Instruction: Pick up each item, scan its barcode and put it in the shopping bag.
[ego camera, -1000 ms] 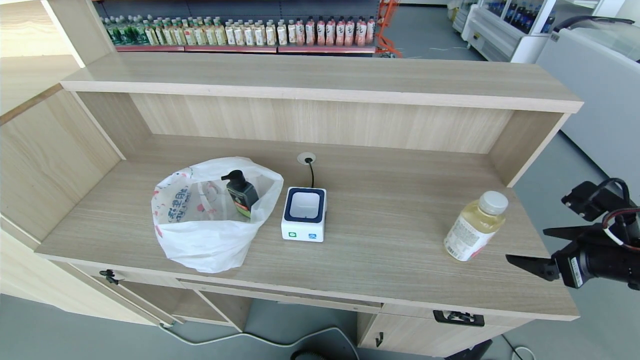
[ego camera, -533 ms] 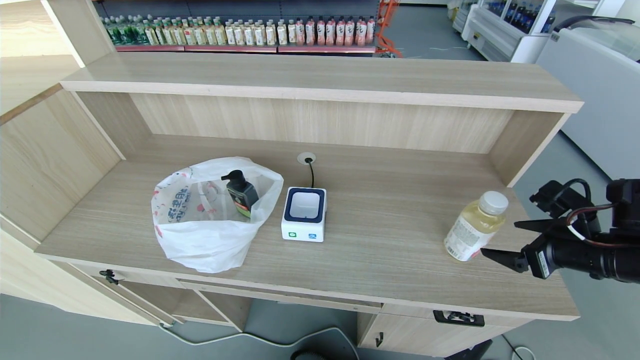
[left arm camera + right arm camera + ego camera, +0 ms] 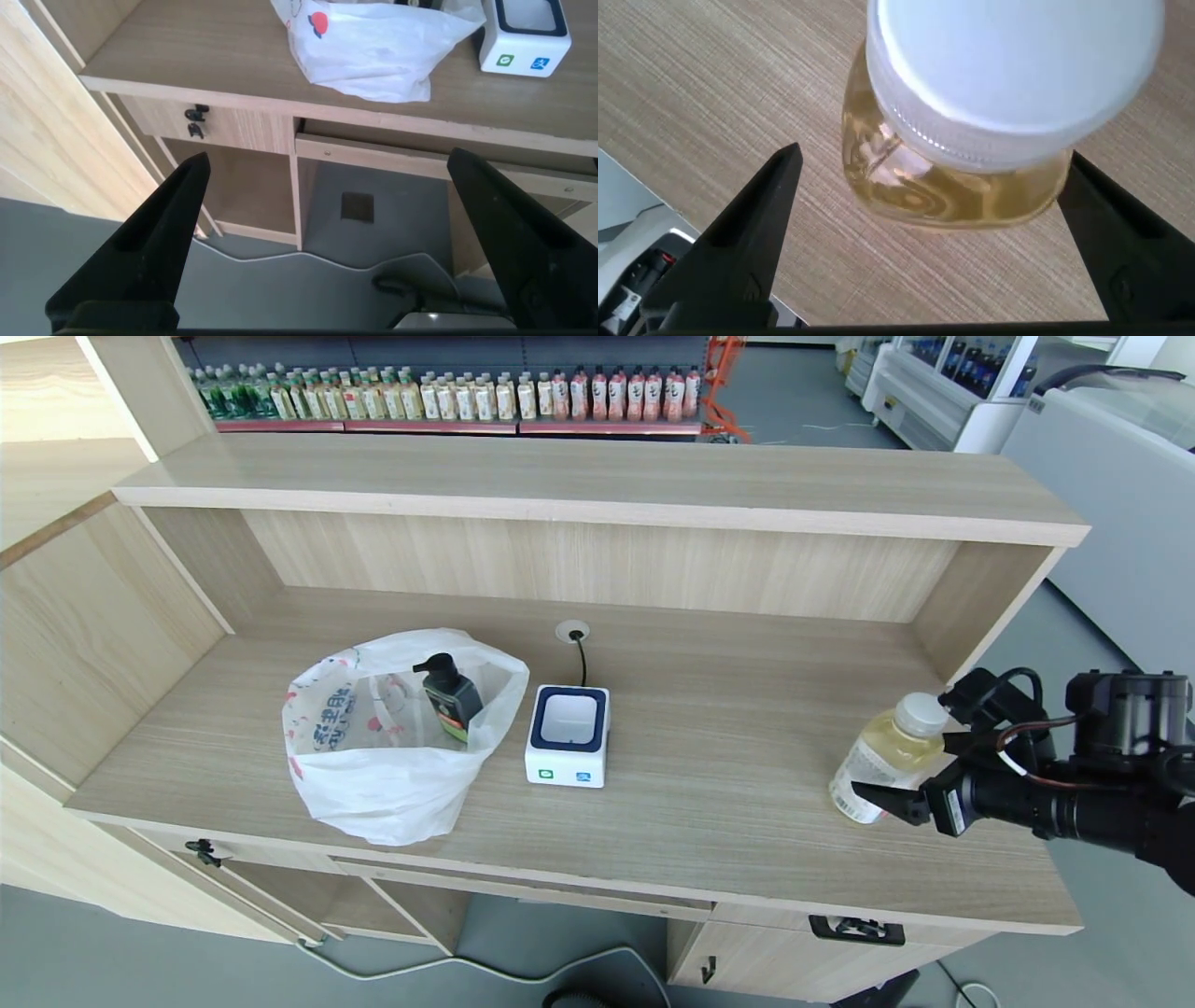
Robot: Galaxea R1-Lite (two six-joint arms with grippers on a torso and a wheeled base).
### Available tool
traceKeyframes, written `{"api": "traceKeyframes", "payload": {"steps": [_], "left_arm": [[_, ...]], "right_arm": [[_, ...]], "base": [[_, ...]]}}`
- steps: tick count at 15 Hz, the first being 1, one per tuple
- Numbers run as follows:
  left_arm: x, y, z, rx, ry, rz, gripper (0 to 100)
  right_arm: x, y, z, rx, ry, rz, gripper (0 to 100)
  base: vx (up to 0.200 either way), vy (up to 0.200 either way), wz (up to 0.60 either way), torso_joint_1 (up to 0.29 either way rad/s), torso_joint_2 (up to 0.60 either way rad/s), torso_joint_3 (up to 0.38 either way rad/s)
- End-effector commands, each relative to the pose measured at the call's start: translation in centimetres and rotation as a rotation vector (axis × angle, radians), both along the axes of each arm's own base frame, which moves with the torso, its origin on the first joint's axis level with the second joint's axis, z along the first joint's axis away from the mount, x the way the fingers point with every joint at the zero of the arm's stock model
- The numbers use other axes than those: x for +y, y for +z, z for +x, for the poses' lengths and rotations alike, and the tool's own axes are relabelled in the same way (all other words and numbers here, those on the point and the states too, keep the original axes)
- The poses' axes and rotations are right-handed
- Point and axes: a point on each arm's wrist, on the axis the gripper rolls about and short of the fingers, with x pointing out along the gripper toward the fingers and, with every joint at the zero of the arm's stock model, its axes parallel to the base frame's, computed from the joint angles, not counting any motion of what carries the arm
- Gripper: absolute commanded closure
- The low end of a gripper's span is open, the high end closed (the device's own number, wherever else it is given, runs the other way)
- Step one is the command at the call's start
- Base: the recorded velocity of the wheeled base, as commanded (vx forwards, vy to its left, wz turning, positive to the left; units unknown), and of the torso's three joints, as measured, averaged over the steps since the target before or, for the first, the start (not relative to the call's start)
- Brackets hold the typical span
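Head view, largest first: pale wooden surface (image 3: 728,728) under a raised back shelf. Then a white plastic shopping bag (image 3: 373,775) just left of the scanner (image 3: 568,735), mouth open, with a dark pump bottle (image 3: 451,700) upright inside. Well right of the scanner, near the surface's end, a standing drink bottle (image 3: 882,761), yellowish with a white cap. Right tool (image 3: 901,765) spread wide around that bottle, a finger on each side, not closed on it. Left tool (image 3: 327,161) wide open and empty, lower than the surface's front edge, on the bag's side of the scanner.
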Motion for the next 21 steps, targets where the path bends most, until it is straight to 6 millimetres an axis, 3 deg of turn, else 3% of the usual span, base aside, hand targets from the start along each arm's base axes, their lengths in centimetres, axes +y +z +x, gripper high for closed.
{"api": "traceKeyframes", "payload": {"steps": [1, 12, 13, 21], "left_arm": [[0.0, 0.0, 0.0, -0.002, 0.001, -0.001, 0], [0.0, 0.0, 0.0, 0.000, 0.001, -0.001, 0], [0.0, 0.0, 0.0, 0.000, 0.001, -0.001, 0], [0.0, 0.0, 0.0, 0.000, 0.001, 0.001, 0]], "right_arm": [[0.5, -0.9, 0.9, 0.015, 0.018, 0.001, 0], [1.5, -2.1, 5.0, -0.054, 0.061, 0.013, 0], [1.6, -1.9, 4.9, -0.056, 0.072, 0.023, 100], [1.4, -1.5, 4.2, -0.062, 0.064, 0.019, 100]], "base": [[0.000, 0.000, 0.00, 0.000, 0.00, 0.000], [0.000, 0.000, 0.00, 0.000, 0.00, 0.000], [0.000, 0.000, 0.00, 0.000, 0.00, 0.000], [0.000, 0.000, 0.00, 0.000, 0.00, 0.000]]}}
